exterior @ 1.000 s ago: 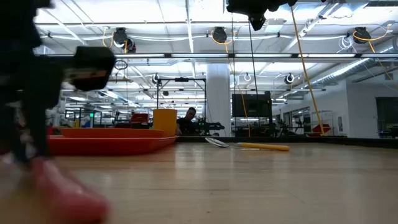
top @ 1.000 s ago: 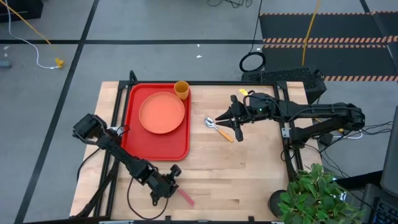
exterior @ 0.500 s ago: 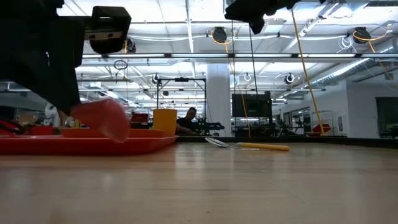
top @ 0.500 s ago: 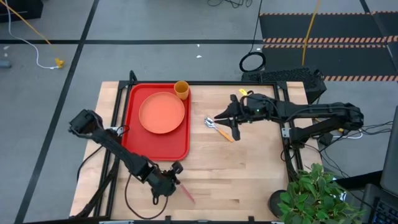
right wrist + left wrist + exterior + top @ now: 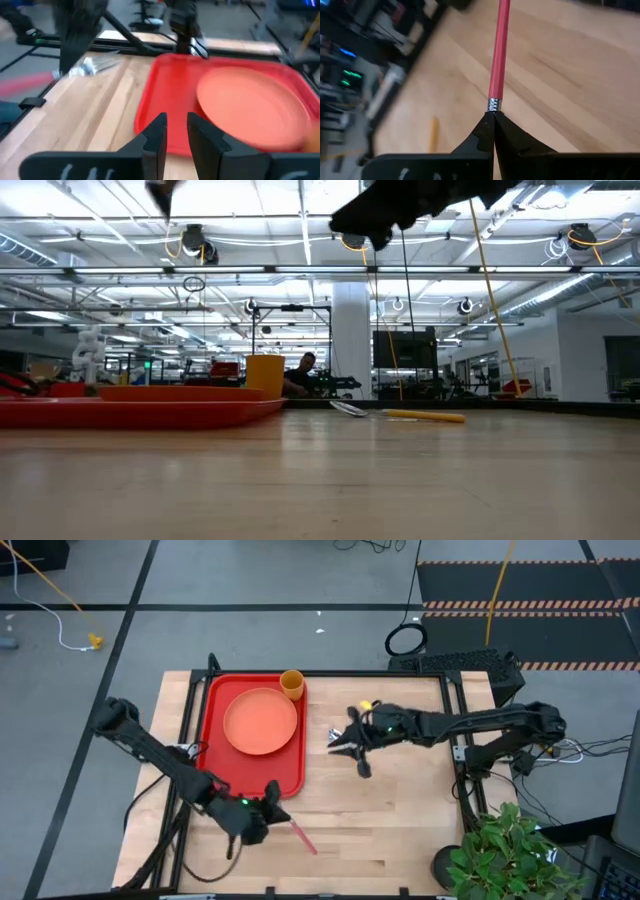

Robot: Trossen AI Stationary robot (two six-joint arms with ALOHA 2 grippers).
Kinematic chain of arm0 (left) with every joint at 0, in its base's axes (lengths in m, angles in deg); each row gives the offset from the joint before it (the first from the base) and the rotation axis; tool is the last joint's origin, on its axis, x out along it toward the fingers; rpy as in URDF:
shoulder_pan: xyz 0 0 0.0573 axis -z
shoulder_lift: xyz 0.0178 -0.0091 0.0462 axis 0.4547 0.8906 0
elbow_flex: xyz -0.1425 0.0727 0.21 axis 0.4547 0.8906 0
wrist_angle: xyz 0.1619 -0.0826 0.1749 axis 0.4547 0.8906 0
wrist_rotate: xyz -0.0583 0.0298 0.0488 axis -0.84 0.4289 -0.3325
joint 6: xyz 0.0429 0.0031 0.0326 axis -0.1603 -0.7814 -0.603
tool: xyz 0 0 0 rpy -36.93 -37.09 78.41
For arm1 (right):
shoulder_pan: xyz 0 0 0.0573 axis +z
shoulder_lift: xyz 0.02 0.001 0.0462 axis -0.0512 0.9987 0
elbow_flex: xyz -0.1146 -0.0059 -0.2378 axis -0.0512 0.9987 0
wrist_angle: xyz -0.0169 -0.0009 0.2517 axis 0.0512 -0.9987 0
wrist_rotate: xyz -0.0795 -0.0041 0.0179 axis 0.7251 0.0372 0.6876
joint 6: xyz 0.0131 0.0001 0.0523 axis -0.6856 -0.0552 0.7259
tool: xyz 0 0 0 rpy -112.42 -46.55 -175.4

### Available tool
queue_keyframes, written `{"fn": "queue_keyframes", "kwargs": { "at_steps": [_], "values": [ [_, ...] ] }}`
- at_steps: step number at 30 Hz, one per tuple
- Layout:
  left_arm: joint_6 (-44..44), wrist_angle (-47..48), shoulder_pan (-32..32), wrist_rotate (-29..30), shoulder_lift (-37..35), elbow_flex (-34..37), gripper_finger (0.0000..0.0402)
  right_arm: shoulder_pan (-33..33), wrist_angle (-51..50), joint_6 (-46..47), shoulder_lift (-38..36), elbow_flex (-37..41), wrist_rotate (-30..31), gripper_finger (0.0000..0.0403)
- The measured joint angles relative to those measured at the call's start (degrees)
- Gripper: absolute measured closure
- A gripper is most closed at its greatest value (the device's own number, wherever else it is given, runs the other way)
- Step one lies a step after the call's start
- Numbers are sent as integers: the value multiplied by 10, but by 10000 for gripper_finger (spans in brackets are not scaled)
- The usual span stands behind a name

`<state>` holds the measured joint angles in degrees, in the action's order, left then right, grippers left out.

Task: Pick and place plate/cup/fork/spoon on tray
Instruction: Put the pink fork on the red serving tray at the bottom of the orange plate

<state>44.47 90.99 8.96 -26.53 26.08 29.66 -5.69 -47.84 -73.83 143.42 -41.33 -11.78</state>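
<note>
- Near the table's front edge, the left gripper (image 5: pixel 268 808) is clenched on the fork (image 5: pixel 300 834), its pink-red handle sticking out over bare wood just off the tray (image 5: pixel 290 780).
- On the tray sit the plate (image 5: pixel 261 721) and the cup (image 5: pixel 292 684).
- Right of the tray, the right gripper (image 5: pixel 345 745) hovers with fingers slightly parted, holding nothing, above the spoon (image 5: pixel 400 414).

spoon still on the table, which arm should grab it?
Right. The right hand hovers directly above the spoon, fingers slightly parted and empty. The left hand is shut on the fork at the table's near edge, beside the tray.
</note>
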Motion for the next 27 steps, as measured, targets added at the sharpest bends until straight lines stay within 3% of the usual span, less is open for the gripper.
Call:
{"fn": "queue_keyframes", "kwargs": {
  "at_steps": [4, 11, 19, 27],
  "values": [
    [-44, -18, -3, -4, -56, 0, 400, 25, 95, -35, 52, 0, -1, 334],
    [-96, -102, -36, -161, -95, 27, 401, 65, 253, -109, 128, 0, -2, 293],
    [-164, -278, -97, -245, -95, 94, 401, 92, 384, -226, 193, 0, 5, 217],
    [-168, -420, -158, -344, -99, 145, 401, 120, 471, -373, 211, 0, 121, 207]
  ]
}}
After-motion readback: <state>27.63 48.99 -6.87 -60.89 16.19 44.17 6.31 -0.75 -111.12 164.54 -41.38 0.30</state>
